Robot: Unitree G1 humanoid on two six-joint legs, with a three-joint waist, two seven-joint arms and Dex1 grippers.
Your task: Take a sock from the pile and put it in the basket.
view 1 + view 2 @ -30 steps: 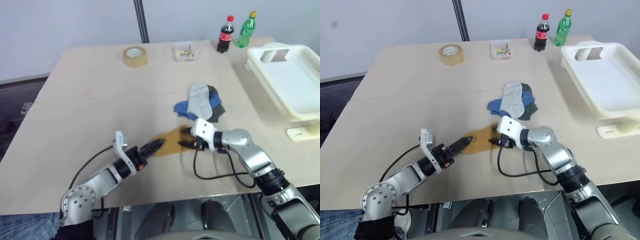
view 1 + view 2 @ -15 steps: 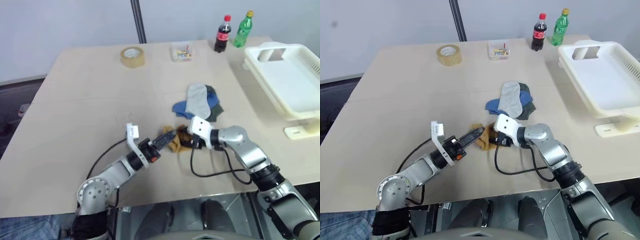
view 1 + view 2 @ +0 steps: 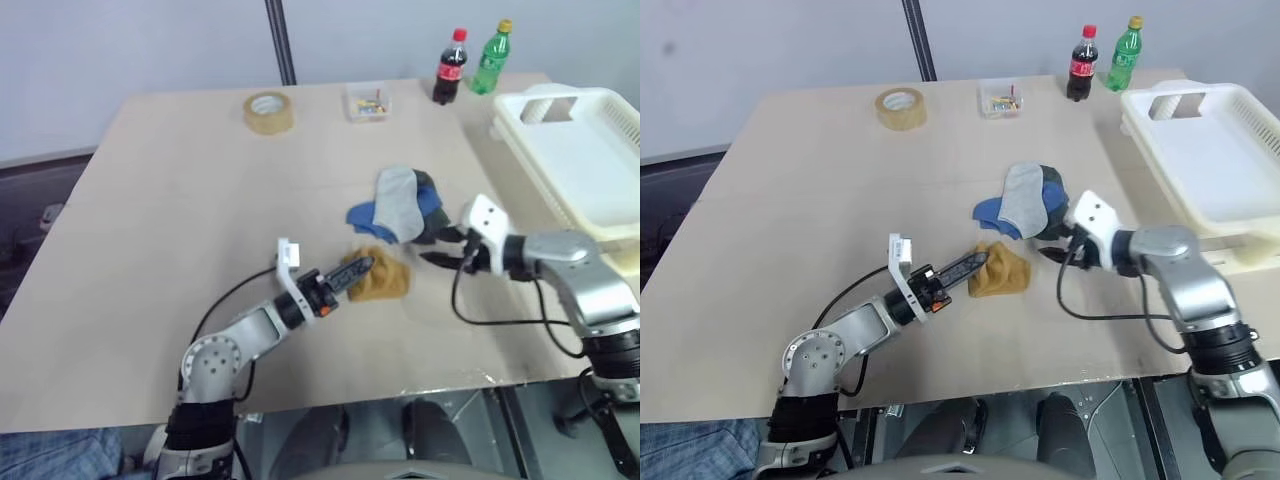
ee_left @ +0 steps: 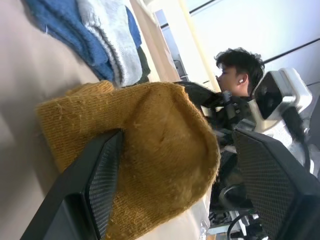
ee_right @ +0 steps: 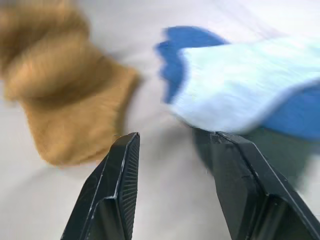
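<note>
The mustard-yellow sock (image 3: 385,280) lies bunched on the table just in front of the pile (image 3: 405,200) of grey, blue and dark socks. My left gripper (image 3: 360,268) is open, its tips at the sock's left edge. In the left wrist view the sock (image 4: 150,150) sits between the two wide-spread fingers (image 4: 100,185). My right gripper (image 3: 432,258) hovers open to the right of the sock, near the pile's front edge, with nothing between its fingers (image 5: 120,180). The cream-white basket (image 3: 590,170) stands at the table's right side.
At the table's far edge are a tape roll (image 3: 270,112), a small clear box (image 3: 368,103), a cola bottle (image 3: 451,68) and a green bottle (image 3: 492,58). A black pole (image 3: 280,40) rises behind them. A person (image 4: 240,70) shows beside me.
My right gripper pulled away from the sock, moving right and up. My left gripper pushed to the right against the sock, which went from lying flat to bunched up.
</note>
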